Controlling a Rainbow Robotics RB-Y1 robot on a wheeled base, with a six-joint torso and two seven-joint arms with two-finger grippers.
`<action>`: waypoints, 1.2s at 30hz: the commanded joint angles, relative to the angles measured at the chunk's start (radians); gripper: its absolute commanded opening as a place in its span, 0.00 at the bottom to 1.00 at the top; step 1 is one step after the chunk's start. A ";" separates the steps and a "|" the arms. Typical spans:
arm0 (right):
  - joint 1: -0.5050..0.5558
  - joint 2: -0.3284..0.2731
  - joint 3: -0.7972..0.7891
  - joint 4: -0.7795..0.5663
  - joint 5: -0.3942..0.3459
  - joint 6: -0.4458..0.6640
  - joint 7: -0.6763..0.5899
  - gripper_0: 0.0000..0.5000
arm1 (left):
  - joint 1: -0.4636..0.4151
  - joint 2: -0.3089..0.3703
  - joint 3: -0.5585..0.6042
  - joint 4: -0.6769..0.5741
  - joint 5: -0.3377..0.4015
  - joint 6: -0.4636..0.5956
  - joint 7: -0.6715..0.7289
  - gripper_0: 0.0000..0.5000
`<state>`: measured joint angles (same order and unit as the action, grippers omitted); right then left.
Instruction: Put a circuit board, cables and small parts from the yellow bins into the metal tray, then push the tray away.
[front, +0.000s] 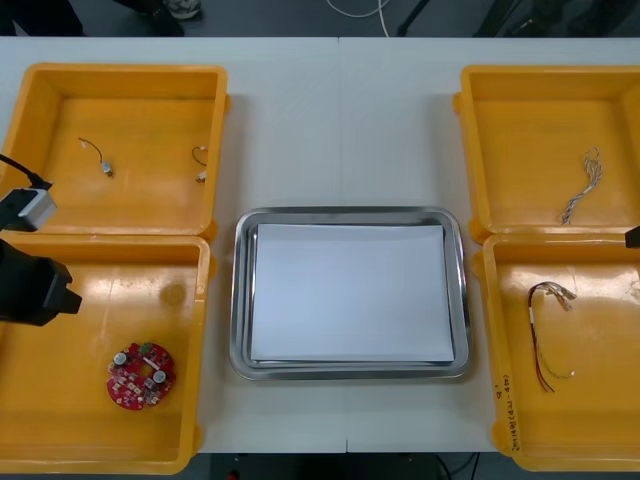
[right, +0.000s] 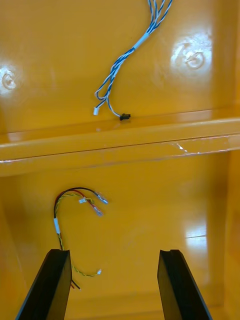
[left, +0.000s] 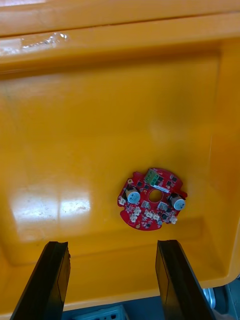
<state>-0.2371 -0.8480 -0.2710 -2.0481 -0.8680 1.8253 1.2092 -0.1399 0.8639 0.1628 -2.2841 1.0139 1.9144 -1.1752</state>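
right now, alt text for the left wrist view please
The left gripper, fingers open, hangs over a yellow bin. One round red circuit board lies flat on the bin's floor, just beyond the gap between the fingers.

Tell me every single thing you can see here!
table: 1, light, under everything
bins: 4, yellow, two at each side of the table
tray: 1, shiny metal with white inside, between the bins
board: 1, red, round, near left bin
small parts: 2, metal, on thin wires, far left bin
blue-white cable: 1, twisted, far right bin
red-yellow cable: 1, with a black strand, near right bin
left hand: 1, black fingers, open, over the near left bin, short of the board
right hand: 1, black fingers, open, over the near right bin, by the red-yellow cable
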 joint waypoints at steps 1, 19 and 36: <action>-0.021 0.038 0.026 -0.020 -0.009 -0.003 -0.040 1.00 | -0.053 0.049 -0.055 -0.029 0.011 0.005 -0.146 1.00; -0.021 0.099 0.196 -0.017 0.067 -0.023 -0.076 1.00 | -0.099 0.076 -0.144 -0.029 0.008 0.005 -0.331 1.00; -0.007 0.159 0.273 0.094 0.113 -0.142 -0.088 1.00 | -0.099 0.093 -0.298 -0.029 -0.078 -0.095 -0.386 1.00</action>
<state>-0.2371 -0.6971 -0.0357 -1.9582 -0.7728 1.7206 1.1560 -0.2068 0.9140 -0.0962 -2.2846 0.9592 1.8514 -1.4834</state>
